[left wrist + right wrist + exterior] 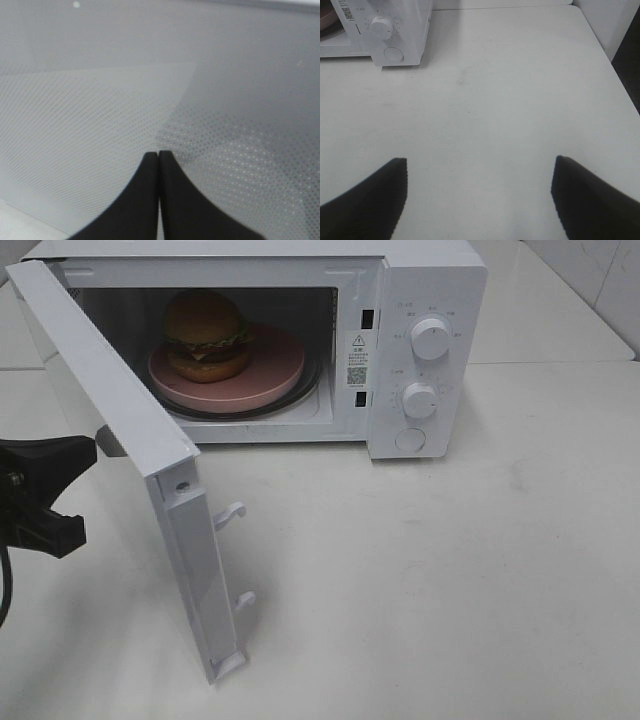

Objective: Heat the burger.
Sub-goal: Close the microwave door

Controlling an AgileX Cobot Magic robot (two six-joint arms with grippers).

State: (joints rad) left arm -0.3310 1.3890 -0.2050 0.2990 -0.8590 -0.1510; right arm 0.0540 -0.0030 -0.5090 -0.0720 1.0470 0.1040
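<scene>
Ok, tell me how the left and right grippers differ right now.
The left gripper is shut, fingers pressed together; the right gripper is open, fingers wide apart. The left gripper is close up to the open door, facing its dotted window; the right gripper hangs over the table, apart from the microwave. Both have black fingers and hold nothing.

Microwave (455,280) top cut off in ext view; dial labels (404,308), warning sticker (358,360) text too small to read. L wrist view: door (100,100) mesh blurred. R gripper (480,161) fingers cut by frame edge.
</scene>
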